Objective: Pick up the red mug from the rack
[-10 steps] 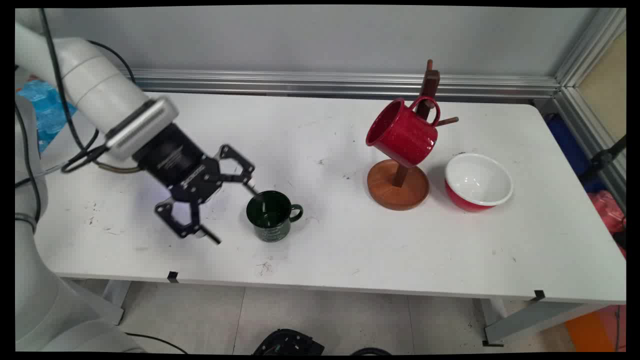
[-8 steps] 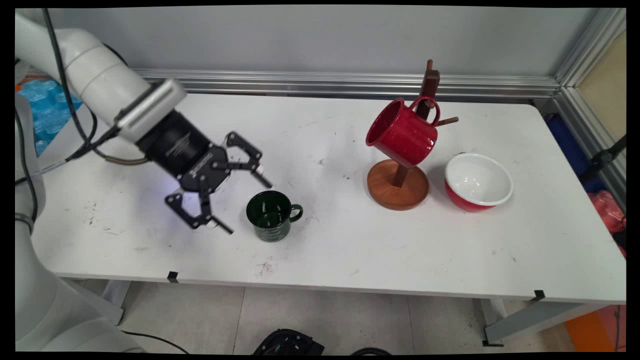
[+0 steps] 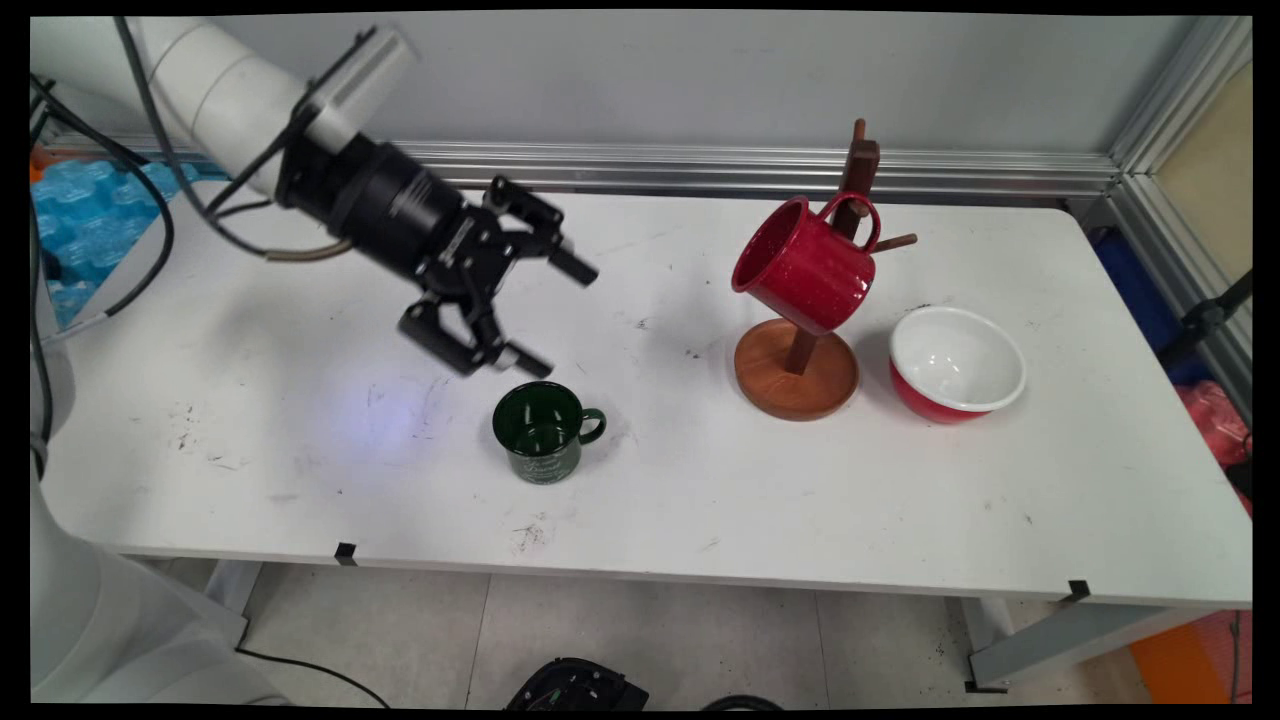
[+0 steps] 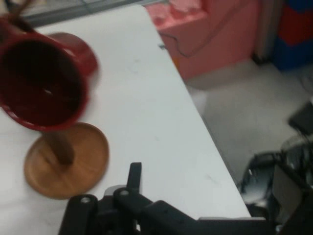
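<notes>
Above the left half of the white desk [image 3: 700, 500], the arm reaches in from the upper left, tilted down toward the right. Its black end effector [image 3: 560, 315] hangs open and empty, fingers spread wide, raised just above and behind a dark green mug [image 3: 545, 430]. The mug stands upright on the desk, handle to the right, with pale lettering too small to read. Well to the right, a red mug [image 3: 805, 265] hangs tilted on a wooden mug stand [image 3: 797, 375]. A red bowl [image 3: 957, 365] with a white inside sits just beside the stand's base.
</notes>
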`<state>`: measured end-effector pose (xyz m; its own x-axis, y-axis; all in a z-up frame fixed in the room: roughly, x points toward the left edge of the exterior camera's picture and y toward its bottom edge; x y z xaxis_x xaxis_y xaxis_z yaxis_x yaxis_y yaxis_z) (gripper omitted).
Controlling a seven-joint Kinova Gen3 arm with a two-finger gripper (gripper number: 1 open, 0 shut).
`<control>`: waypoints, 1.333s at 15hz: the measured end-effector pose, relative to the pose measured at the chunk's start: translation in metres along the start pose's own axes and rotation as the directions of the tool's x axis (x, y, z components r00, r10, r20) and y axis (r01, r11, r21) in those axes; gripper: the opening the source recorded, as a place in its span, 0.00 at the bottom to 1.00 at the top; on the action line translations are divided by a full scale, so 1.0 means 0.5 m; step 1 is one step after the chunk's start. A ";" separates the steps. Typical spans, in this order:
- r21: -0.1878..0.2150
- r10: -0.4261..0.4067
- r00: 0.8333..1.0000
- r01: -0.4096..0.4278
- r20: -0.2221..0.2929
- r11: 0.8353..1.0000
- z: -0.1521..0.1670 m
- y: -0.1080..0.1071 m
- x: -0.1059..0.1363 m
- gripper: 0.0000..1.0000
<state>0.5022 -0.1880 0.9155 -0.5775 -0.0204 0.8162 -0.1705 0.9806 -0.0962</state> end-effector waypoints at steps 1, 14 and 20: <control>0.017 -0.033 0.999 0.033 -0.013 0.999 0.001 -0.007 0.007 1.00; 0.105 -0.252 0.958 0.266 -0.135 0.958 0.055 -0.102 0.076 1.00; 0.089 -0.269 0.954 0.282 -0.134 0.955 0.111 -0.130 0.085 1.00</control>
<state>0.4446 -0.2636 0.9248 -0.3979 -0.2569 0.8807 -0.3966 0.9138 0.0874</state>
